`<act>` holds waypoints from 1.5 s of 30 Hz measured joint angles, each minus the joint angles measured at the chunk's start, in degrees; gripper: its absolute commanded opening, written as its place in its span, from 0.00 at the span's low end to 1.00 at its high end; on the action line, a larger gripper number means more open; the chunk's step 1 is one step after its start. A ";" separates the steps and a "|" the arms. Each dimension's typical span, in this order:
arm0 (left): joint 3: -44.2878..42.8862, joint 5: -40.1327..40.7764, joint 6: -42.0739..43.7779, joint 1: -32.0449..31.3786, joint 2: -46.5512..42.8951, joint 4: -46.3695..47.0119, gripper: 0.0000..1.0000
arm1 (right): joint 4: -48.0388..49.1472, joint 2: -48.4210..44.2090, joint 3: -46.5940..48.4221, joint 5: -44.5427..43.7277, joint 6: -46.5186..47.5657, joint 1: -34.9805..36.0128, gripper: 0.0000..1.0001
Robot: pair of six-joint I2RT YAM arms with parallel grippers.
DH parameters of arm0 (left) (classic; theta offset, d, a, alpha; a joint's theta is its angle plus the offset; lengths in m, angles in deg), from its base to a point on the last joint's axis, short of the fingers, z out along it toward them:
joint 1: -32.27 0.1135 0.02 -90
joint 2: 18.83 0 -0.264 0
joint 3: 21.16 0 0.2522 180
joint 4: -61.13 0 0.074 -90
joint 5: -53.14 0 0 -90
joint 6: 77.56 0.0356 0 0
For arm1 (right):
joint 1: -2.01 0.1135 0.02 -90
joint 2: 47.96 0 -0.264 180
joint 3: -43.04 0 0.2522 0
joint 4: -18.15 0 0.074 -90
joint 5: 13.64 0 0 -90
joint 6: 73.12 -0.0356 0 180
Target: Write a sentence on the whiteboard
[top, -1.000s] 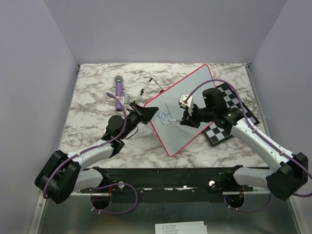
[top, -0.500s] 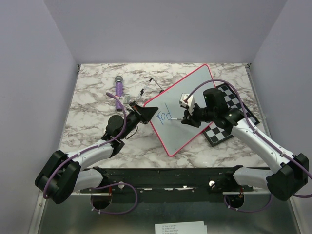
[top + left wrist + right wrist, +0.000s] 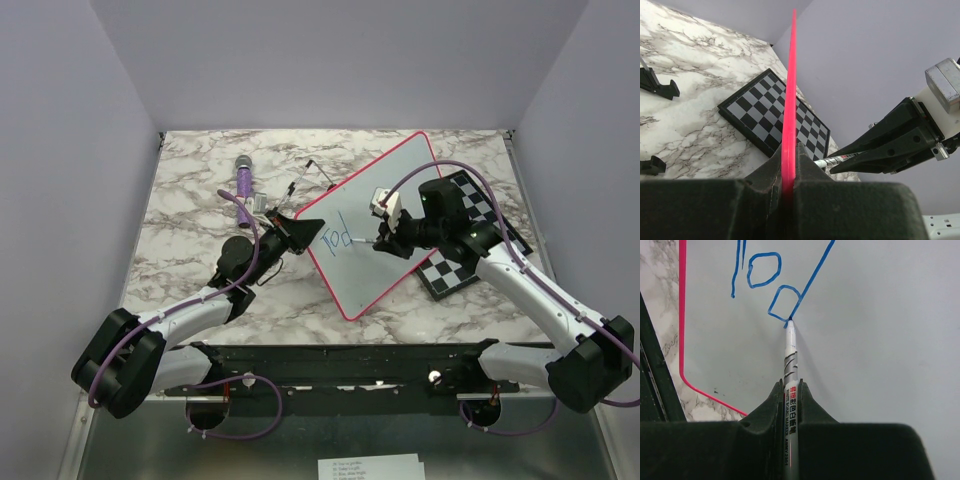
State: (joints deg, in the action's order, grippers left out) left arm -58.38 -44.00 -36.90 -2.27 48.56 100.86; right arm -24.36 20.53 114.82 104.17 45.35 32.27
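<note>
Marble-patterned tabletop (image 3: pixel 190 230) fills the left, bare there but for a purple-handled tool (image 3: pixel 243 178) towards the back. Next comes our left gripper (image 3: pixel 312 228). Its jaws are pressed onto the pink rim of the whiteboard (image 3: pixel 400 190), pinching the corner nearest that arm. The board sits askew to the table's edges, and its right side reaches the chessboard (image 3: pixel 468 262).

On the white face the sentence (image 3: pixel 337 237) reads roughly "Tod" in blue so far. Just right of it our right gripper (image 3: pixel 790 390) is squeezed tight around a marker (image 3: pixel 790 355), with no gap showing beside the barrel. The tip touches the board at the foot of the "d".

To do this stroke well, we judge that we should press lightly and evenly and draw the tip slowly along the line of the letters. We would also leave the left clamp firm, so that the board cannot slide under the pen.
</note>
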 measured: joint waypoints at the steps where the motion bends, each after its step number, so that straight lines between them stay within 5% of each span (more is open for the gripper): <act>1: 0.00 -0.02 0.00 0.00 0.00 0.00 0.00 | 0.15 0.00 0.02 0.00 0.00 0.00 0.00; 45: 0.00 -0.04 0.00 0.00 0.09 0.26 0.00 | 1.29 -0.90 1.51 1.25 -1.09 -1.40 0.01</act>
State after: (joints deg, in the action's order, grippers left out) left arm -58.38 -44.04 -36.90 -2.27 48.65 101.13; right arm -23.07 19.63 116.32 105.42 44.26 30.88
